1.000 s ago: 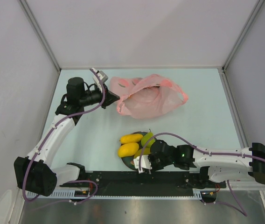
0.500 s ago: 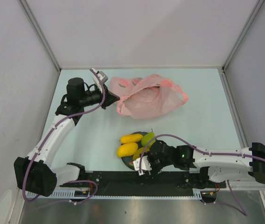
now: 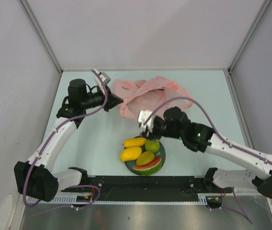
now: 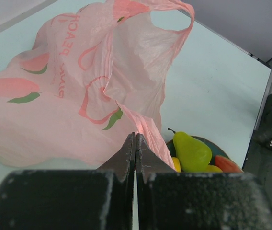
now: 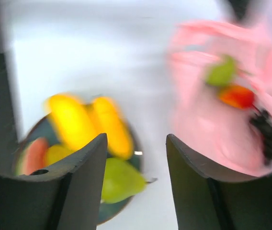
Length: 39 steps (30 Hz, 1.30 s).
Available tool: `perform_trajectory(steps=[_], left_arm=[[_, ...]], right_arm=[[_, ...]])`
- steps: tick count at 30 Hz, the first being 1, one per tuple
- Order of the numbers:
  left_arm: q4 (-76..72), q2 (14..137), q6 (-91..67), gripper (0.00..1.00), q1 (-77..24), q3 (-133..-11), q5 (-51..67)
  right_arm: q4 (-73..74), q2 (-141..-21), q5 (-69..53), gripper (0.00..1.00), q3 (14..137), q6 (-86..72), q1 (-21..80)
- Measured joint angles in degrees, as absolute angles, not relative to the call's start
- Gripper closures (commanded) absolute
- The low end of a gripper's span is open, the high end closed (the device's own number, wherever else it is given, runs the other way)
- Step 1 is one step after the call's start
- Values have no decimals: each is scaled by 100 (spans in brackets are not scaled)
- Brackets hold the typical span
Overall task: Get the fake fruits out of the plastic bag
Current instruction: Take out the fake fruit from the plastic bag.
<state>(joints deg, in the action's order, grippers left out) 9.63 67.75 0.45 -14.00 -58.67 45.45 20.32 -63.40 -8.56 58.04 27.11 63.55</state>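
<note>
The pink plastic bag (image 3: 150, 98) lies at the back of the table. My left gripper (image 3: 116, 101) is shut on its left edge, and the wrist view shows the film pinched at the tips (image 4: 136, 136). My right gripper (image 3: 144, 120) is open and empty, hovering between the bag and the plate (image 3: 163, 152). On the plate lie two yellow mangoes (image 3: 134, 142), a green pear (image 3: 152, 145) and a watermelon slice (image 3: 148, 166). The blurred right wrist view shows a green apple (image 5: 221, 72), a red-yellow mango (image 5: 236, 96) and dark grapes (image 5: 265, 132) in the bag (image 5: 208, 120).
A yellow-green fruit (image 3: 145, 157) also lies on the plate. Grey walls enclose the table on the left, back and right. The black rail (image 3: 141, 184) with the arm bases runs along the near edge.
My right gripper has risen from the plate's near side and swung back toward the bag. The watermelon slice now shows lying on the plate. The left arm has not moved.
</note>
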Motion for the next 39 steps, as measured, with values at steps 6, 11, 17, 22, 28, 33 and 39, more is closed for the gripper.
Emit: perform_trajectory(steps=[6,11,17,22,28,33,39], left_arm=[[1214,6871,5,100,-1409,-6388,4626],[1636,6967,154,100,-1420,-6991,4740],[2324,6995,515,100,-1441,-7212,4862],[3170,6978,1031,100,-1452,-7150,4600],[3767,6838,1474,100,-1459,-6716,4163],[3909,6840,1833,100,-1461,-6716,3771],[3896,6726,1957,100,-1461,-6667,3743]], right_arm=[[1302,-7452,-729,59,6152,2130,4587],[812,-8694,-740,60,6152,1865,3726],[-86,-10031,-913,46,6748,1393,3330],[-513,-11111,-1120,25,7738,397,3286],[-687,-11968,-1072,10,8689,-816,3291],[-676,-12499,-729,9,9229,-1525,3297],[-303,-13133,-25,13,9902,-2060,3457]])
